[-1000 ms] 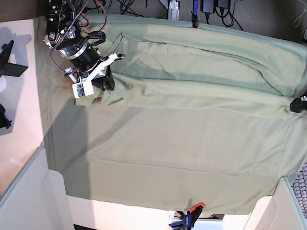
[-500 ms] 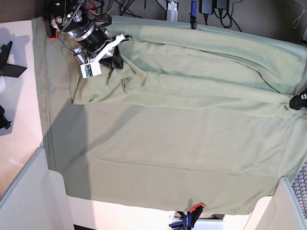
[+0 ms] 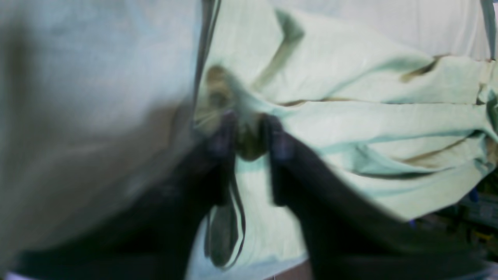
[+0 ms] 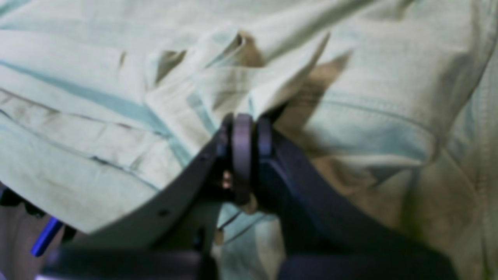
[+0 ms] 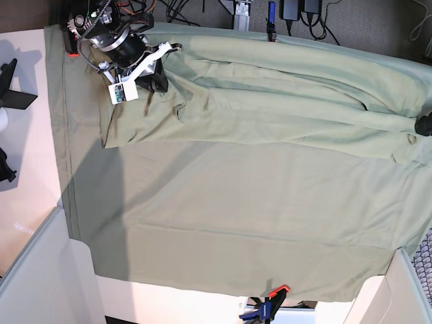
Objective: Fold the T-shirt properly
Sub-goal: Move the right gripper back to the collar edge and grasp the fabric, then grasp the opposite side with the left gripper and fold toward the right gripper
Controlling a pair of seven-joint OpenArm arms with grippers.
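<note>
The pale green T-shirt (image 5: 270,108) lies as a long crumpled band across the far part of the table, on top of a larger green sheet (image 5: 236,223). My right gripper (image 5: 158,79) is at the band's left end, shut on a bunched fold of the T-shirt (image 4: 97,128); its fingers (image 4: 243,136) are pressed together on the cloth. My left gripper (image 5: 424,125) is at the band's right end, mostly cut off by the frame edge. In the left wrist view this gripper (image 3: 249,136) pinches a fold of the T-shirt (image 3: 350,124).
An orange and blue clamp (image 5: 266,307) holds the sheet at the front edge and a blue clamp (image 5: 272,23) holds it at the far edge. Cables lie behind the table. A black stand (image 5: 10,84) is at the left. White panels (image 5: 40,277) flank the front corners.
Both grippers have moved toward the far edge with the T-shirt's edge in them. The shirt still forms a band about as wide and as far back as before, and no more of the sheet shows.
</note>
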